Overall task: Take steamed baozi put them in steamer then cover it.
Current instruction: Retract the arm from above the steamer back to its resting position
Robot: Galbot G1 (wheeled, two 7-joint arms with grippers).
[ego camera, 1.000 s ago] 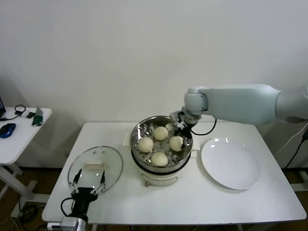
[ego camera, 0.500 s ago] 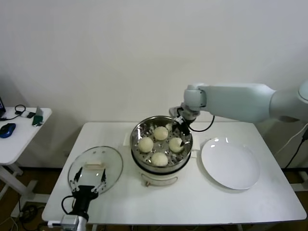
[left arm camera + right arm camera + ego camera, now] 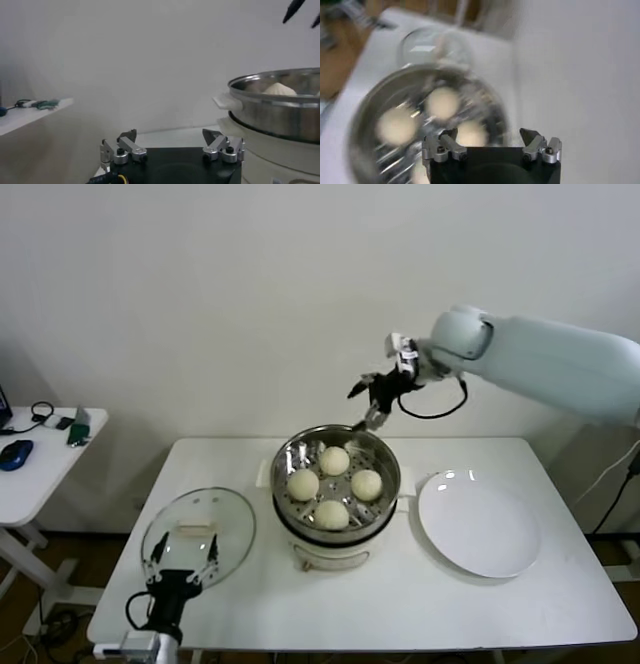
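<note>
Several cream-white baozi (image 3: 334, 460) lie in the shiny steel steamer (image 3: 290, 452) at the table's middle. My right gripper (image 3: 362, 406) is open and empty, raised above the steamer's far right rim. In the right wrist view it (image 3: 490, 137) looks down on the baozi (image 3: 442, 102) in the steamer (image 3: 365, 107). The glass cover (image 3: 198, 529) with its cream handle lies flat on the table left of the steamer. My left gripper (image 3: 183, 562) is open and empty, held well above the table near the height of the steamer's rim. In the left wrist view it (image 3: 172, 140) faces the wall, with the steamer (image 3: 280, 112) at the right edge.
An empty white plate (image 3: 478, 524) lies right of the steamer. A small side table (image 3: 40, 459) with a blue mouse and cables stands at far left. A wall is close behind the table.
My right gripper has lifted out of the steamer and moved up and back, empty; the baozi it was at stays in the basket. The left arm has barely moved.
</note>
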